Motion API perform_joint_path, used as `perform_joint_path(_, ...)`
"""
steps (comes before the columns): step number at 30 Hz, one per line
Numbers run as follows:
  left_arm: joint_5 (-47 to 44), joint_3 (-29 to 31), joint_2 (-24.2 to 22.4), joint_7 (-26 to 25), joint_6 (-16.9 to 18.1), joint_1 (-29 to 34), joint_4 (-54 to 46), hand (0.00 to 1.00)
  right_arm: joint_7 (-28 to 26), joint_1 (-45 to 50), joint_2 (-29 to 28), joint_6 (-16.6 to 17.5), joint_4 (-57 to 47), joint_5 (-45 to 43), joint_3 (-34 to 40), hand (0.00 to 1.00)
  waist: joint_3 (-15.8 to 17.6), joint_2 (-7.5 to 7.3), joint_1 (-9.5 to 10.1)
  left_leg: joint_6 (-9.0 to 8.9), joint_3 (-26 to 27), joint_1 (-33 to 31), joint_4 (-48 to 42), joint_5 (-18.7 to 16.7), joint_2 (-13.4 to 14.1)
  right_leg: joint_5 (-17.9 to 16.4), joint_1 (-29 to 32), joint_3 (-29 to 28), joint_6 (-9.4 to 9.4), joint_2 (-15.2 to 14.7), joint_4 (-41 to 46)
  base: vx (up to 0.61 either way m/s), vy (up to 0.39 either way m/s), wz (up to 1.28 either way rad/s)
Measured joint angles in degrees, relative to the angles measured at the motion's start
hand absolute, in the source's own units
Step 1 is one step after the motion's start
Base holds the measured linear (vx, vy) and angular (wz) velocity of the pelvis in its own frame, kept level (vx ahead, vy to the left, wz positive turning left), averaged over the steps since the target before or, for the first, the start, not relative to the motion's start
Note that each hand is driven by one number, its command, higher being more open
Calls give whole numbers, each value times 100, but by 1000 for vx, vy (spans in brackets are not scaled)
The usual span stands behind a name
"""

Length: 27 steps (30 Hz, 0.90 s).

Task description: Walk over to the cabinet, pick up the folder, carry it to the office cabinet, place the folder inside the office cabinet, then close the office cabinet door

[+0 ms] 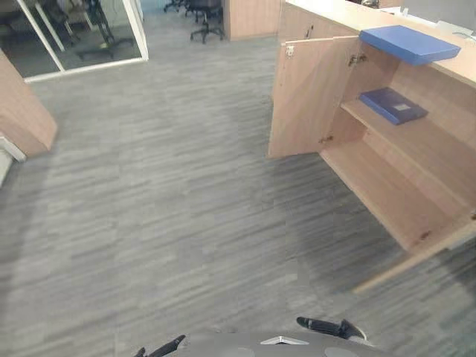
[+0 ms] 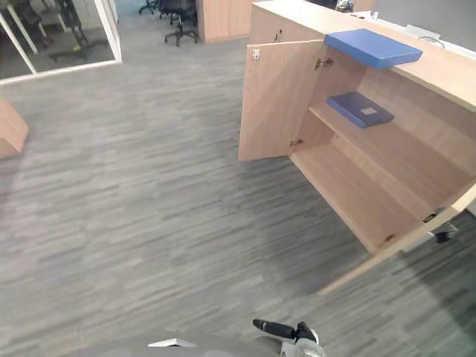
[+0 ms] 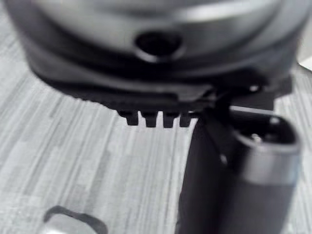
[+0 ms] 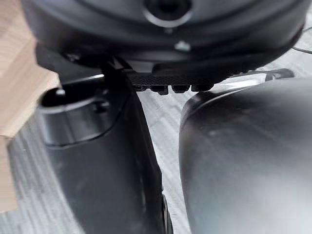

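Note:
A low wooden office cabinet (image 1: 387, 186) stands at the right with both doors swung open. On its top lies a light blue folder (image 1: 409, 43), jutting over the front edge. A darker blue folder (image 2: 360, 108) rests flat on the inner shelf. My left hand (image 1: 165, 347) hangs low at the bottom edge, fingers straight, holding nothing. My right hand (image 1: 327, 326) hangs at the bottom right, also straight and empty, well short of the cabinet. The left wrist view shows that hand's thumb (image 3: 234, 170) over carpet; the right hand's thumb (image 4: 97, 161) is near a wooden panel.
The far door (image 1: 309, 97) stands out into the room; the near door (image 1: 416, 260) angles across the floor at lower right. Grey carpet (image 1: 163, 193) stretches ahead. A glass partition (image 1: 82, 37), office chairs (image 1: 204, 18) and a wooden unit (image 1: 26, 111) lie beyond.

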<state>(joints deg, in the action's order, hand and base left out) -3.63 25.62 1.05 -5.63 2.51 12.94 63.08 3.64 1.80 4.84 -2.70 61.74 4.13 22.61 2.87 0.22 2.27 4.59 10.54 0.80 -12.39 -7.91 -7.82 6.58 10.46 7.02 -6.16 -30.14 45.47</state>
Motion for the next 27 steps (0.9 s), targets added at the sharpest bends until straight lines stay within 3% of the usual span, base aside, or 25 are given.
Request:
perform_joint_path(1, 3, 7, -1, 17, 0, -15, 4, 100, 55, -67, -14, -21, 96, -1, 20, 100, 90, 20, -1, 1, -111, 201, -36, 0, 31, -14, 53, 393, -8, 26, 205, 286, 130, -17)
perform_joint_path(2, 41, 26, -10, 40, 12, -15, 63, 100, 89, -170, -22, -26, 188, -14, 73, 100, 152, 69, 19, 1, -287, 452, 2, 0, 81, -269, 77, 883, 27, 35, 483, 241, 55, -40)
perform_joint_path(3, 138, 39, 12, 88, 9, -15, 130, 100, 89, -213, -18, -23, 286, -11, 169, 100, 159, 65, 52, 14, -266, 695, 175, -10, 189, -783, 161, 1344, 436, 152, 568, 186, 1, -45)
perform_joint_path(4, 156, 13, 22, 95, 20, -12, 151, 100, 72, -255, -16, -17, 329, -17, 212, 100, 185, 86, 72, 76, -231, 844, 339, -70, 288, -1096, 286, 1692, 606, 311, 508, 162, -12, -43)
perform_joint_path(5, 159, -16, 30, 96, 19, -13, 156, 100, 69, -308, -27, -16, 345, -18, 249, 100, 243, 92, 76, 95, -167, 963, 479, -126, 357, -1195, 346, 1910, 621, 431, 395, 110, -18, -58)
perform_joint_path(7, 201, -39, 114, 84, -15, -13, 166, 100, 71, -475, -184, -16, 372, -64, 254, 100, 564, -71, 175, 5, 271, 1294, 675, -330, 444, -1206, 487, 2644, 611, 853, -506, 86, -93, -88)
perform_joint_path(8, 179, -22, 90, 75, -28, -9, 165, 100, 70, -483, -212, -16, 369, -86, 240, 100, 599, -101, 200, 11, 361, 1344, 649, -438, 449, -1201, 491, 2804, 607, 950, -767, 120, -162, -89)
perform_joint_path(10, 195, 18, 110, 74, -16, -3, 158, 100, 65, -485, -278, -25, 355, -291, 219, 100, 666, -173, 218, -152, 475, 1385, 516, -669, 468, -1196, 446, 3028, 573, 1215, -1532, 255, -197, -39)
perform_joint_path(12, 255, 19, 86, 78, -25, -36, 154, 100, 66, -482, -278, -27, 353, -287, 213, 100, 675, -158, 216, -334, 388, 1391, 466, -841, 556, -1267, 337, 2971, 369, 1368, -1886, 332, -207, 12)
perform_joint_path(13, 335, 74, -2, 80, -55, -142, 152, 100, 46, -485, -243, -26, 310, -283, 213, 100, 696, -54, 219, -453, 272, 1465, 460, -971, 768, -1355, 195, 3096, 141, 1610, -1972, 371, -215, 32)
perform_joint_path(14, 432, 170, -80, 92, -65, -193, 136, 100, 70, -473, -231, -16, 270, -275, 220, 100, 664, 96, 214, -504, 12, 1484, 524, -1094, 955, -1511, 57, 3288, 107, 1849, -2070, 372, -216, 31)
perform_joint_path(16, 479, 234, -100, 83, -79, -191, 18, 100, 72, -439, -244, -17, 249, -248, 217, 100, 621, 170, 218, -533, -337, 1516, 538, -1123, 1171, -1867, -15, 3461, 112, 2144, -2060, 379, -236, 26)
perform_joint_path(18, 467, 352, -56, 78, -132, -187, -93, 100, 77, -445, -362, -23, 250, -260, 278, 100, 608, 101, 237, -560, -711, 1380, -12, -1135, 1409, -2056, -246, 3570, 82, 2457, -2236, 332, -259, 16)
perform_joint_path(19, 399, 478, -45, 78, -142, -192, -187, 100, 81, -410, -493, -20, 237, -283, 335, 100, 552, -30, 228, -651, -977, 1017, -933, -1141, 1523, -2014, -481, 3605, 47, 2709, -2601, 213, -228, 7)
perform_joint_path(20, 366, 509, -59, 80, -142, -198, -232, 100, 81, -379, -534, -18, 196, -286, 353, 100, 526, -54, 228, -744, -1054, 802, -1504, -1112, 1579, -1997, -589, 3612, 36, 2851, -2783, 260, -280, -1)
perform_joint_path(22, 146, 653, -221, 80, -135, -287, -294, 100, 90, -277, -524, 23, 105, -397, 368, 100, 418, 100, 239, -964, -1237, -92, -3984, -856, 1845, -1979, -1035, 3557, 22, 3397, -3308, 269, -231, -21)
perform_joint_path(23, 96, 647, -234, 79, -132, -309, -287, 100, 95, -283, -510, 34, 143, -481, 358, 100, 403, 125, 250, -960, -1198, -279, -4435, -820, 1875, -1980, -1137, 3502, 23, 3485, -3395, 283, -163, -57)
perform_joint_path(24, -87, 619, -207, 74, -111, -365, -289, 100, 117, -343, -477, 40, 319, -513, 296, 100, 414, 101, 327, -796, -846, -722, -5306, -811, 2011, -1977, -1463, 3244, 28, 3571, -3616, 228, -96, -62)
perform_joint_path(27, -122, 402, -159, 21, -2, -362, -294, 100, 189, -533, -328, 18, 718, -514, 71, 100, 518, 73, 430, -653, -733, -1185, -5064, -956, 1969, -1884, -1954, 2815, 164, 3516, -3889, 136, -8, -76)
